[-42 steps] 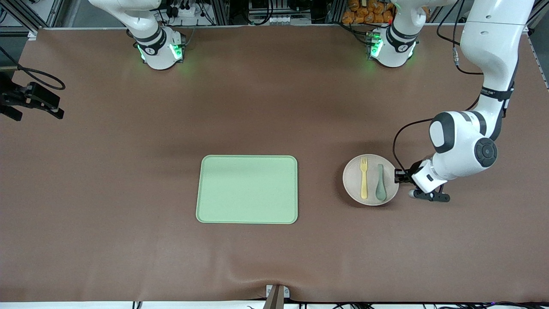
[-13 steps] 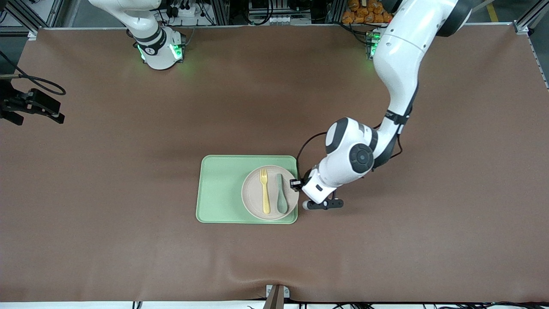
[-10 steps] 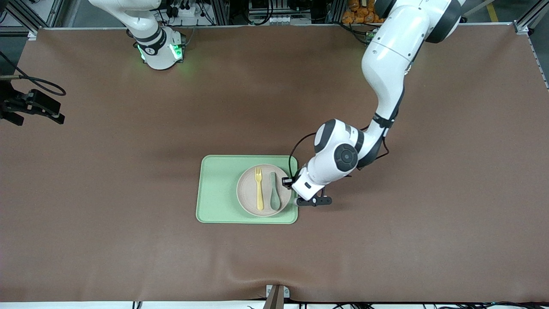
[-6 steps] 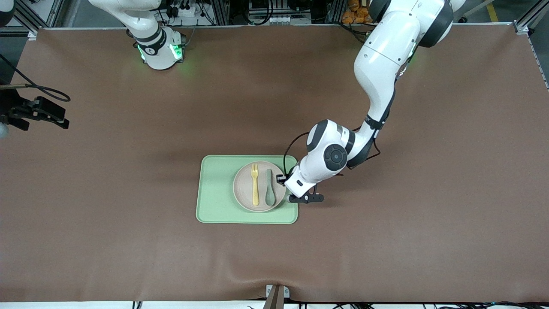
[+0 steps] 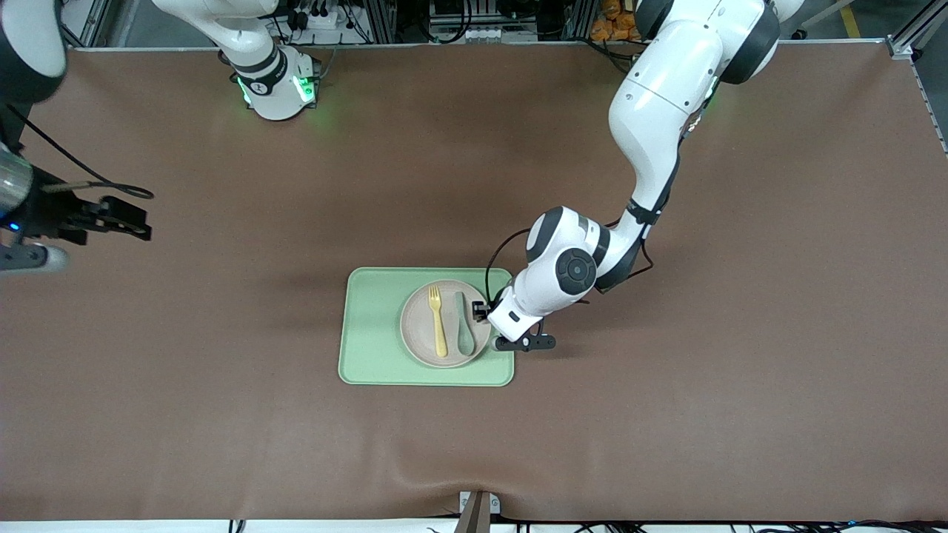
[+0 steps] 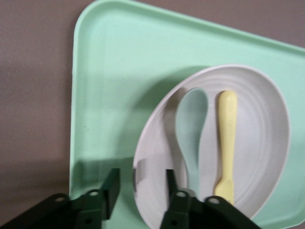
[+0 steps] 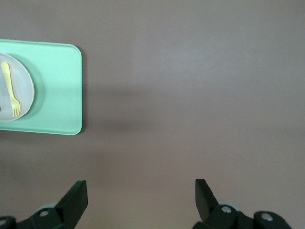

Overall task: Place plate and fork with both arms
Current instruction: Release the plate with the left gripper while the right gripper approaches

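Left pincer [image 6: 139, 191] parted, straddling the plate [image 6: 257, 143] rim on the tray [image 6: 119, 62]

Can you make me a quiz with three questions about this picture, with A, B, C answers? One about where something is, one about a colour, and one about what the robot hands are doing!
1. Where is the plate?
A. on the bare table
B. on the green tray
C. up in the air

2. What colour is the fork lying on the plate?
A. yellow
B. red
C. black

3. What is the left gripper doing?
A. it is far away from the plate
B. it is holding the fork
C. its fingers stand apart, one on each side of the plate's rim

Answers:
1. B, the tray's green surface shows all around the plate.
2. A, it is yellow, beside the grey-green spoon.
3. C, the left wrist view shows a gap at the rim. The right gripper is open over bare table.
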